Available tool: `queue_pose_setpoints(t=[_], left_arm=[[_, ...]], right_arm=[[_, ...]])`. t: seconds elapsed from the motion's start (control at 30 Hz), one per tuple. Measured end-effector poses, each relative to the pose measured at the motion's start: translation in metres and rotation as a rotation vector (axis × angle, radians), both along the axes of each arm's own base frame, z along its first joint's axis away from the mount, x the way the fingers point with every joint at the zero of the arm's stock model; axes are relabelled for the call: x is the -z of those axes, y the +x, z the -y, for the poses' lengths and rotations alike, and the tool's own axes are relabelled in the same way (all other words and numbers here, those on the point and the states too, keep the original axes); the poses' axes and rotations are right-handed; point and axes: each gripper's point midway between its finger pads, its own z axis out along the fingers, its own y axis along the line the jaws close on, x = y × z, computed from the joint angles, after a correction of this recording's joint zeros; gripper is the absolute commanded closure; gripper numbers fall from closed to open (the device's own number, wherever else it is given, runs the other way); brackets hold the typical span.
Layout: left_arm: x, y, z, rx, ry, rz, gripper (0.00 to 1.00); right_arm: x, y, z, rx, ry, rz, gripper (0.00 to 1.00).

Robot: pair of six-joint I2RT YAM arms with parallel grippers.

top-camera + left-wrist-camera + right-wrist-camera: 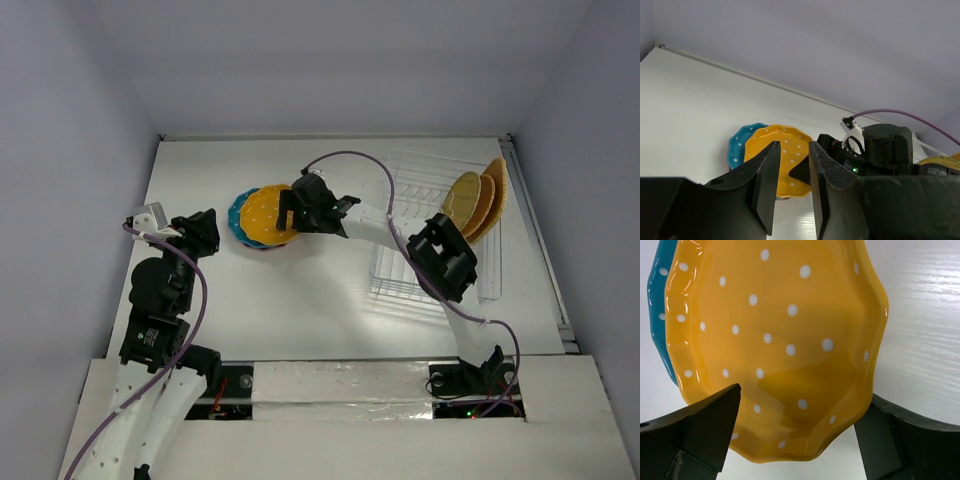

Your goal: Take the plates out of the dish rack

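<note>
A yellow-orange dotted plate point(265, 216) lies on top of a blue plate point(238, 215) in a stack on the table, left of the dish rack point(410, 180). My right gripper point(288, 215) is open at the stack's right rim. In the right wrist view its fingers point(705, 425) stand wide apart on either side of the yellow plate's point(775, 340) near edge, with the blue plate point(657, 315) showing behind. Tan woven plates point(468, 200) stand upright at the rack's far right end. My left gripper point(208, 228) is empty, its jaws slightly apart, left of the stack.
The clear wire rack takes up the right half of the table, with my right arm point(445, 260) reaching across its near left corner. The left wrist view shows the stack point(782, 155) and the right wrist point(880, 150) ahead. Walls enclose the table.
</note>
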Motion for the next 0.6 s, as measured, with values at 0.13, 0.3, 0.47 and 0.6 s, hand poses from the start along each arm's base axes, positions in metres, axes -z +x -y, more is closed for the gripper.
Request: queue_pose_setpoints(t=[0.13,0.3,0.47,0.6], left_arm=[[0.000,0.000,0.000,0.000,0.000,0.000,0.73],[0.000,0.000,0.000,0.000,0.000,0.000,0.73],[0.000,0.000,0.000,0.000,0.000,0.000,0.74],[0.000,0.000,0.000,0.000,0.000,0.000,0.74]], right_arm=[[-0.003,0.003,-0.008,-0.038,-0.067,0.010,0.05],[0.005,0.009,-0.015,-0.078,-0.137,0.005,0.00],[0.006,0.007,-0.018,-0.112,-0.182,0.007,0.00],[0.002,0.005,-0.007,-0.099,-0.213,0.028,0.00]])
